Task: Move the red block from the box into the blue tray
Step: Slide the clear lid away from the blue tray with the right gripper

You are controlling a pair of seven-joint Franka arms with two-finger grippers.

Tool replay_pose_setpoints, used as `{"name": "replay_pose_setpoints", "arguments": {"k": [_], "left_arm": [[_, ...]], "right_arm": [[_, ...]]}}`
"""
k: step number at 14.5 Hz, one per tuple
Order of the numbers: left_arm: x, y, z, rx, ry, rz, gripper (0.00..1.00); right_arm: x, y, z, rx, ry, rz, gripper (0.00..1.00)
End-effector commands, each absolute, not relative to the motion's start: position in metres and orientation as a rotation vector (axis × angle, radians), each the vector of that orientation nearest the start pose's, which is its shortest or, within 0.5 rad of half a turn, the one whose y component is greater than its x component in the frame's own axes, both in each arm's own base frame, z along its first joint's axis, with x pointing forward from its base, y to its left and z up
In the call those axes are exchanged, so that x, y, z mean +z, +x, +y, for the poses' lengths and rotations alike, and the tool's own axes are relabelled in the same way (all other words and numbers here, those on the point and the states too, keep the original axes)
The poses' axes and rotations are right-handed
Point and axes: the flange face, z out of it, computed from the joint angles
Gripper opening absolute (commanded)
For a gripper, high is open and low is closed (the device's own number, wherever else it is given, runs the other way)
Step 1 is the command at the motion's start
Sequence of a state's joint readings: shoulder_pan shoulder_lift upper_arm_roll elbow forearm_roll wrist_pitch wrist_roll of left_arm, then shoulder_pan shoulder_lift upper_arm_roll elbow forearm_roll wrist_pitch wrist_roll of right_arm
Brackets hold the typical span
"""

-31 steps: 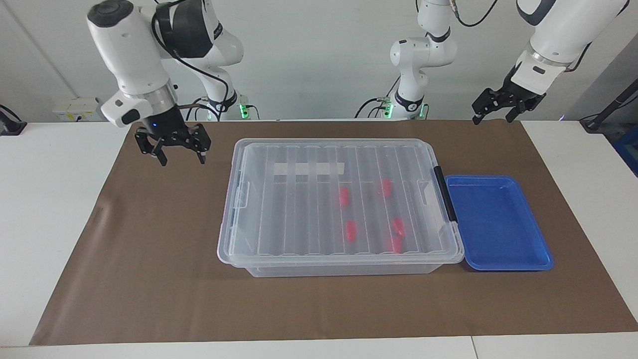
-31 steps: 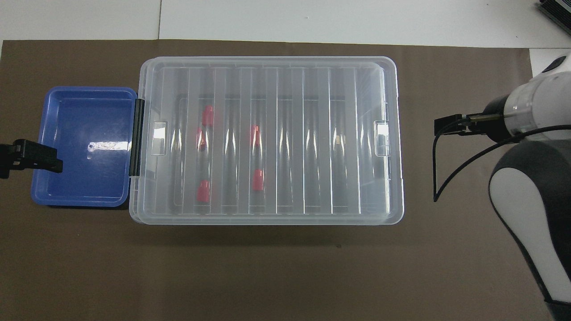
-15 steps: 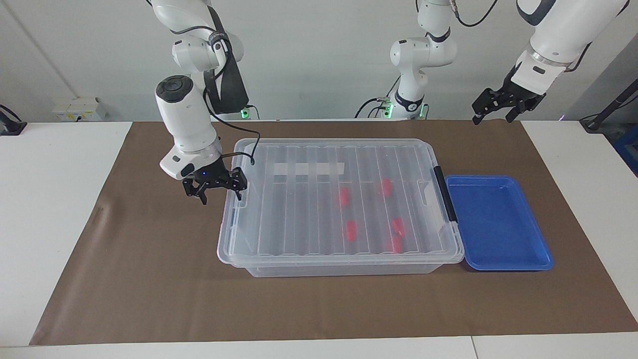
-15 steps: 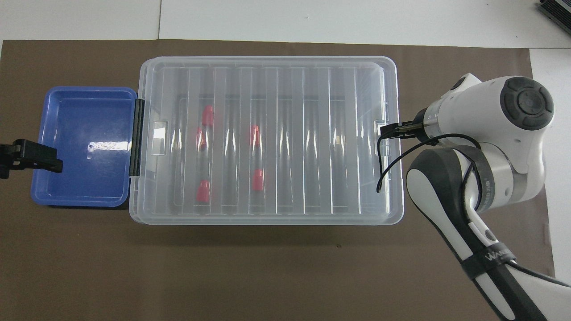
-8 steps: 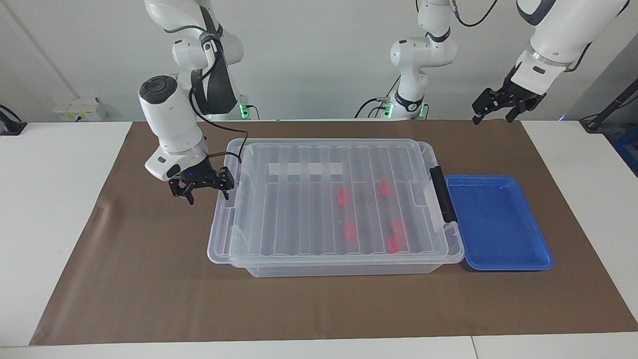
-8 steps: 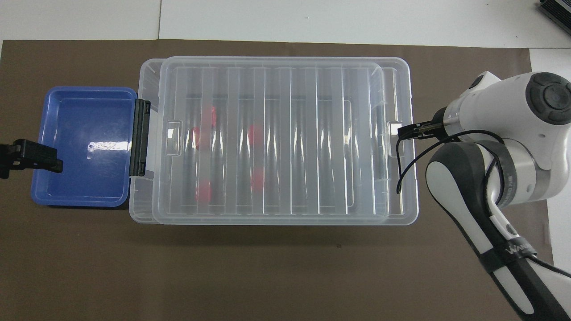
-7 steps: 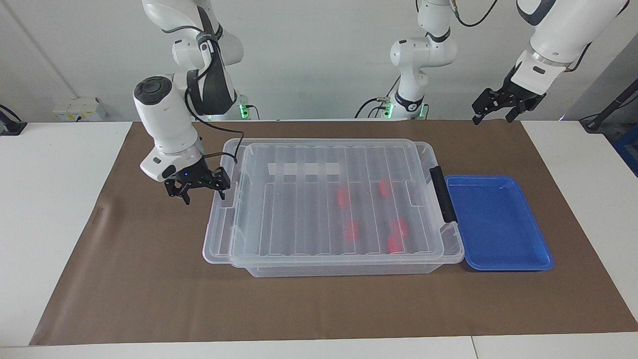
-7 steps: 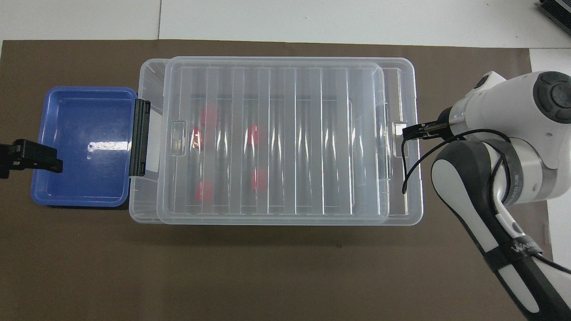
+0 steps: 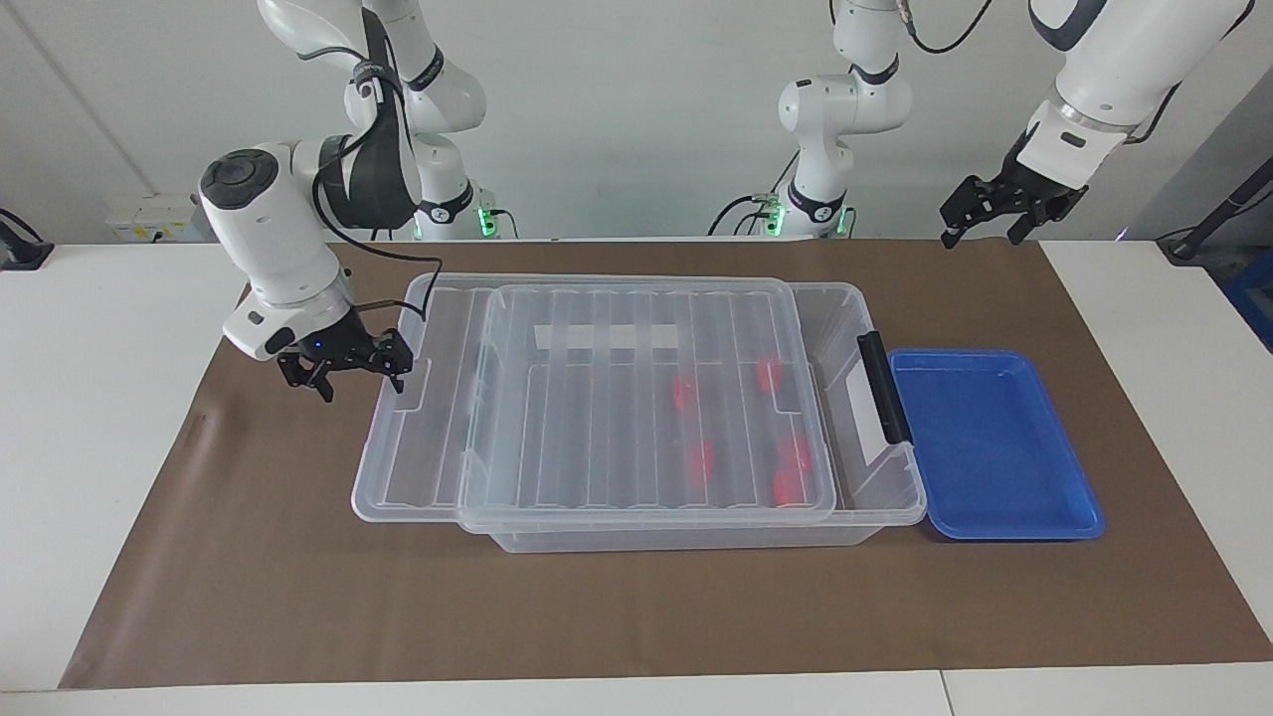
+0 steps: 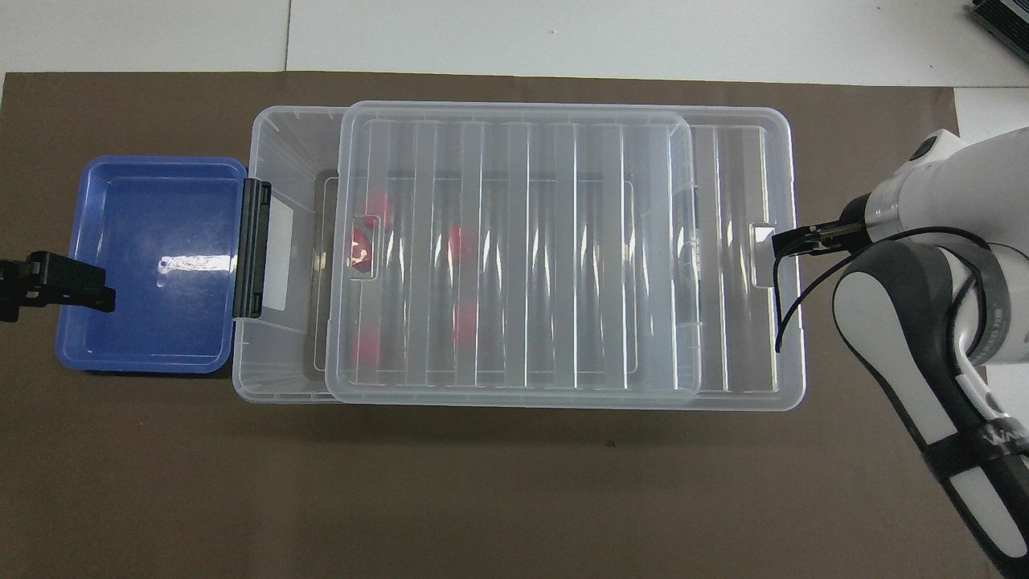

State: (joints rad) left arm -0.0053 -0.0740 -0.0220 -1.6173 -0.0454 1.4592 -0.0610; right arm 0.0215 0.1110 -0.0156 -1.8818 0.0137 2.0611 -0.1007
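The box, a clear bin, sits mid-table. Its ribbed lid is slid part way off toward the right arm's end, overhanging the rim. Several red blocks lie inside, seen through the lid, also in the overhead view. The blue tray is beside the box at the left arm's end and is empty. My right gripper is open, with one finger hooked at the lid's end tab. My left gripper is open, waiting in the air over the mat's edge by the tray.
A black latch stands on the box end next to the tray. A brown mat covers the table under everything. The uncovered strip of the box is at the tray end.
My right gripper came down to the lid's end and has dragged the lid sideways toward the right arm's end, uncovering a strip of the box by the tray. The left arm has not moved.
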Motion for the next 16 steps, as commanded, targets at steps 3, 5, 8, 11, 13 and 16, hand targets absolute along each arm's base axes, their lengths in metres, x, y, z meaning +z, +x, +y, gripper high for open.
{"name": "replay_pose_setpoints", "arguments": {"k": [3,5,8,11,13,16], "left_arm": [[0.638,0.519,-0.031,0.063,-3.187,-0.165,1.00],[0.639,0.521,-0.046,0.036,-3.183,-0.200,1.00],[0.640,0.523,-0.057,0.005,-3.187,-0.228,1.00],[0.637,0.526,-0.099,-0.099,-3.191,-0.402,1.00],[0.632,0.525,-0.120,-0.145,-3.198,-0.440,1.00],[0.611,0.527,-0.160,-0.192,-3.204,-0.527,1.00]], "right_arm": [[0.461,0.586,-0.027,-0.074,-3.143,-0.138,1.00],[0.462,0.583,-0.045,-0.060,-3.143,-0.162,1.00],[0.465,0.578,-0.066,-0.045,-3.141,-0.195,1.00],[0.464,0.575,-0.083,-0.040,-3.140,-0.217,1.00],[0.463,0.573,-0.095,-0.030,-3.154,-0.213,1.00],[0.463,0.570,-0.106,-0.027,-3.160,-0.215,1.00]]}}
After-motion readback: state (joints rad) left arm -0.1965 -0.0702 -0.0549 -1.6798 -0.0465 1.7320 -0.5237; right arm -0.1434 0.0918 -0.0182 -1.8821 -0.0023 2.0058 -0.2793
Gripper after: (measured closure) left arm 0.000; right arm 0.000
